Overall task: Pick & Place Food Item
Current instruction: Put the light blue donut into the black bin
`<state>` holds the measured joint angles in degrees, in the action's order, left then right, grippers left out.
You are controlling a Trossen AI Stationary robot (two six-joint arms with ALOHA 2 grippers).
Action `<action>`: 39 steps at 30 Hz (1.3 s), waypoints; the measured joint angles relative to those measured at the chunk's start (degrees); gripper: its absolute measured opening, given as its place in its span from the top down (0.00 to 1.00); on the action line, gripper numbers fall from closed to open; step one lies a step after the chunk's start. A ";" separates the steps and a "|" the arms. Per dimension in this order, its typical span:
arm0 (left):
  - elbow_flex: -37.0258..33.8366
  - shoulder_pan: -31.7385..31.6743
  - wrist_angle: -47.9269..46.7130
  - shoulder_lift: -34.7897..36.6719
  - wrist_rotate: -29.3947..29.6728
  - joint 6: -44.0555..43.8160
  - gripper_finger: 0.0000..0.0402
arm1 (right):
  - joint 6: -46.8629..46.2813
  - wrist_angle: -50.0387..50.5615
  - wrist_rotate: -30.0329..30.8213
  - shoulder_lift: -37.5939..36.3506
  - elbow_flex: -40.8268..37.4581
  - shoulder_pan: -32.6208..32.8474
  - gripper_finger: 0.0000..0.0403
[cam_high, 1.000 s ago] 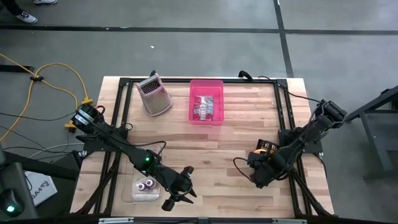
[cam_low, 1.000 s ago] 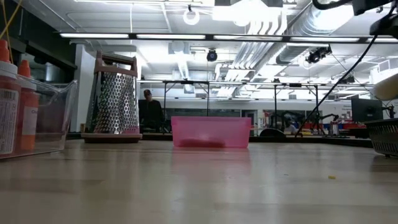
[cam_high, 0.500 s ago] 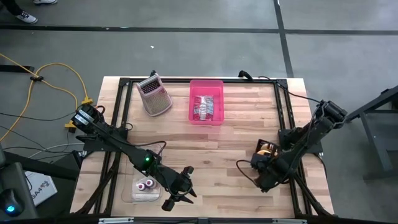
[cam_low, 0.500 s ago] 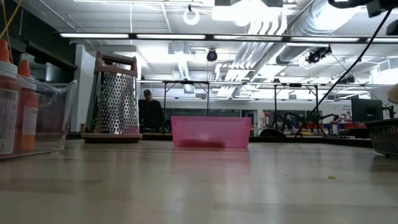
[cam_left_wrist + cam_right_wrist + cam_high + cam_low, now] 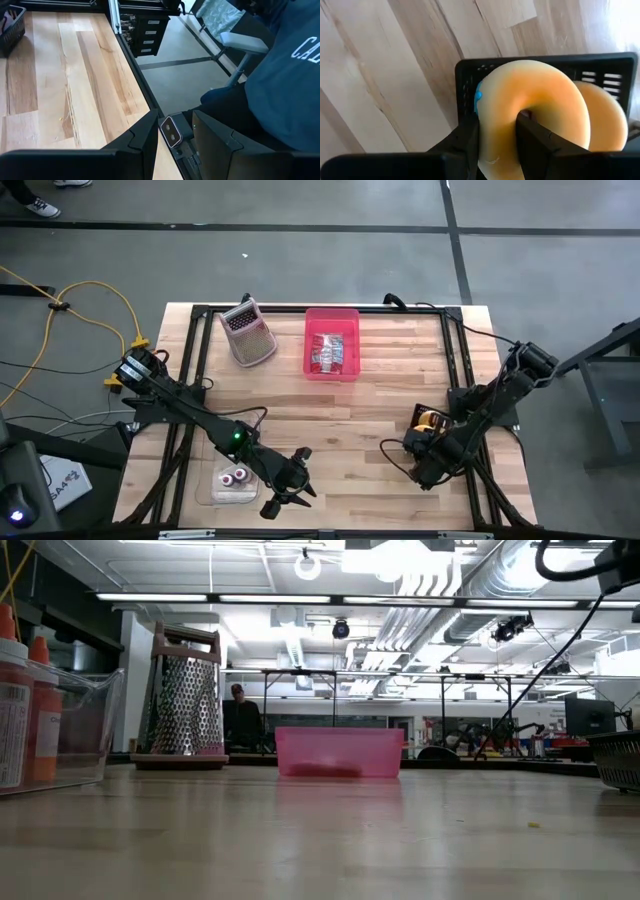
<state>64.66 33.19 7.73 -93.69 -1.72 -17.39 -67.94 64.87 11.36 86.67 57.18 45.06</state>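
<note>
My right gripper is shut on a tan donut above a black basket that holds a second donut. In the high view this gripper hangs at the table's right, just on the near side of the basket. My left gripper stands open with nothing between its fingers, above the table's near edge. A pink bin with packets in it sits at the far middle. My right gripper has one finger through the donut's hole and the other finger outside the ring, with the ring's wall pinched between them. The fingers point steeply down from above. The donut hangs on them over the basket's corner.
A metal grater stands at the far left, beside the pink bin. A clear container with small bottles sits near the left arm. Bare wood lies across the table's middle. A person in a blue top sits past the near edge.
My right gripper has sunk a little with the donut and drifted slightly toward the table's near edge, staying shut on it. In the low view the pale donut has slipped out past the picture's right side.
</note>
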 joint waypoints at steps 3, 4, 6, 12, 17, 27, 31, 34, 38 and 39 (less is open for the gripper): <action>0.00 0.00 0.00 0.00 0.00 -0.02 0.71 | 0.00 -0.48 -0.97 0.00 -0.74 -0.04 0.75; 0.00 0.00 0.00 0.00 0.00 -0.02 0.71 | 0.00 -0.49 -1.35 0.00 -0.96 -0.04 0.75; 0.00 0.00 0.00 0.00 0.00 -0.03 0.71 | 0.00 -0.45 -2.03 0.00 -1.13 -0.04 0.75; 0.00 0.00 0.00 0.00 0.00 -0.04 0.71 | 0.00 -0.65 -2.56 0.00 -1.13 -0.04 0.75; 0.00 0.00 0.00 0.00 0.00 -0.06 0.71 | 0.00 -0.64 -2.56 0.00 -1.12 -0.04 0.75; 0.00 0.00 0.00 0.00 -0.03 -0.23 0.71 | 0.22 -0.62 -2.46 0.00 -1.11 -0.04 0.65; 0.00 0.00 0.00 0.00 -1.29 -0.21 0.71 | 0.22 -0.61 -2.43 0.00 -1.11 -0.04 0.57; 0.00 0.00 0.00 0.00 -1.44 -0.21 0.71 | 0.22 -0.62 -2.43 0.00 -1.11 -0.04 0.54; 0.00 0.00 0.00 0.00 -1.44 -0.21 0.71 | 0.23 -0.39 -2.51 0.00 -1.09 -0.04 0.52; 0.00 0.00 0.00 0.00 -1.44 -0.21 0.71 | 0.34 -0.31 -2.52 0.00 -1.09 -0.04 0.52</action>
<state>64.66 33.19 7.73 -93.69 -3.16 -17.61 -67.60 64.56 8.84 86.67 56.10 45.01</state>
